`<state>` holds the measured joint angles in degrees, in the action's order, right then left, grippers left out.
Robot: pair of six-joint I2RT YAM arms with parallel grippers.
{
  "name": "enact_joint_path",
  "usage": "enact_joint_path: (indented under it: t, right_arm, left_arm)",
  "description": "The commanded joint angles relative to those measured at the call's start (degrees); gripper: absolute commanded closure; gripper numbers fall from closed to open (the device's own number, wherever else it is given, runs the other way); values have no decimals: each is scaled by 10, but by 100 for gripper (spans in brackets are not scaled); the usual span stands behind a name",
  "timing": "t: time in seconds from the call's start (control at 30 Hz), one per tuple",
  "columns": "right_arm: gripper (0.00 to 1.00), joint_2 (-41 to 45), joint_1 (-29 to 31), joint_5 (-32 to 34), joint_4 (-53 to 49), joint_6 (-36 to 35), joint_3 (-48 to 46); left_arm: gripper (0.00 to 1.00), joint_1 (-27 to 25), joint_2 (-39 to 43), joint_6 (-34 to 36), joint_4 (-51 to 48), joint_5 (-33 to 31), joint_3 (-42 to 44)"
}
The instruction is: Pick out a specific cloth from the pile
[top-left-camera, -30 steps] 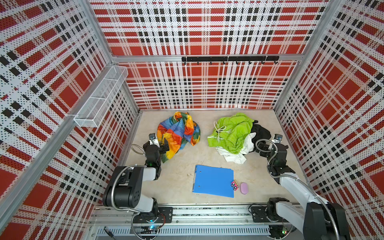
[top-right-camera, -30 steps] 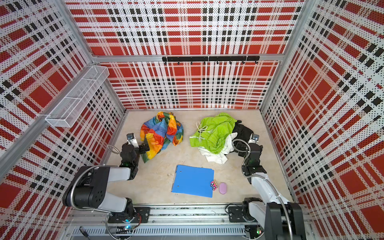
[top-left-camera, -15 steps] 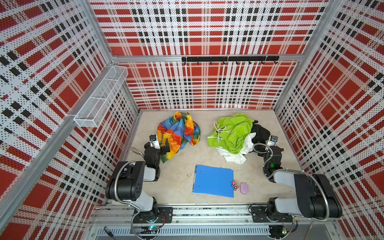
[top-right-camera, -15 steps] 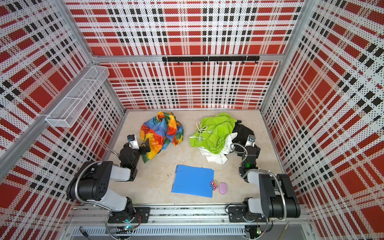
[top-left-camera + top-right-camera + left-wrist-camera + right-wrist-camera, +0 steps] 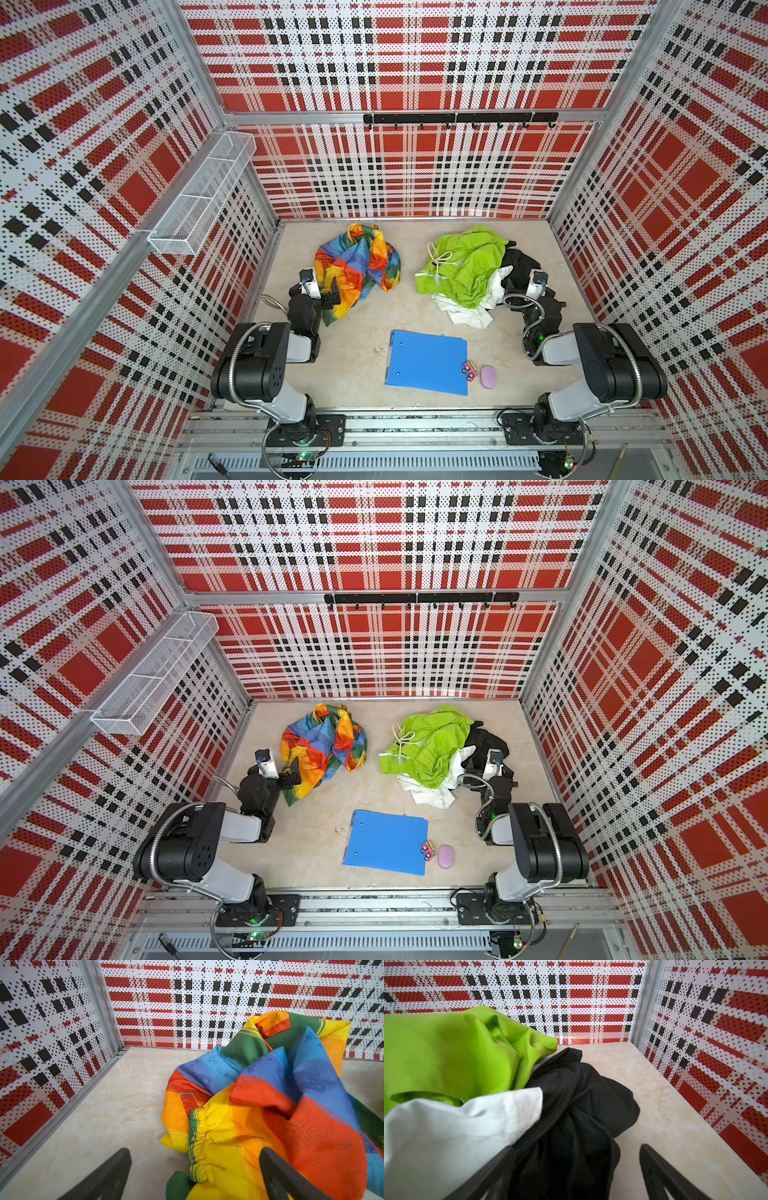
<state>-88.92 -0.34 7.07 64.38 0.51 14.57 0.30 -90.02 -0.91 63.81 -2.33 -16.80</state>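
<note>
The cloth [image 5: 357, 266] [image 5: 324, 746], in orange, yellow, blue, green and red blocks, lies crumpled at the back left of the floor, apart from the pile. My left gripper [image 5: 326, 293] [image 5: 195, 1153] is open at its near edge. One finger [image 5: 276, 1172] rests over the yellow fabric by the gathered hem, and the other stands over bare floor. The pile [image 5: 465, 266] [image 5: 428, 746] sits at the back right: a lime green garment [image 5: 456, 1053], a white one [image 5: 446, 1136] and a black one [image 5: 581, 1115]. My right gripper [image 5: 530, 291] [image 5: 575, 1151] is open astride the black garment's near fold.
A blue clipboard [image 5: 428, 361] lies at the front centre, with a small pink toy [image 5: 469, 370] and a lilac oval [image 5: 488, 376] beside it. A wire basket [image 5: 199, 195] hangs on the left wall and a hook rail [image 5: 457, 118] on the back wall. The plaid walls stand close on both sides.
The right arm has folded back from a stretched pose. The grippers stay by their cloths, both still open.
</note>
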Motion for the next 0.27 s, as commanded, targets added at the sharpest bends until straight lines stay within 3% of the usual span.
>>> enact_joint_path:
  t: [0.0,0.23]
  right_arm:
    - [0,-1,-1,-13,42,-13,9]
    - [0,-2,-1,-13,43,-13,9]
  left_arm:
    - [1,-1,-2,6,19,4,-8]
    - [1,-4,-2,9,20,-2,-8]
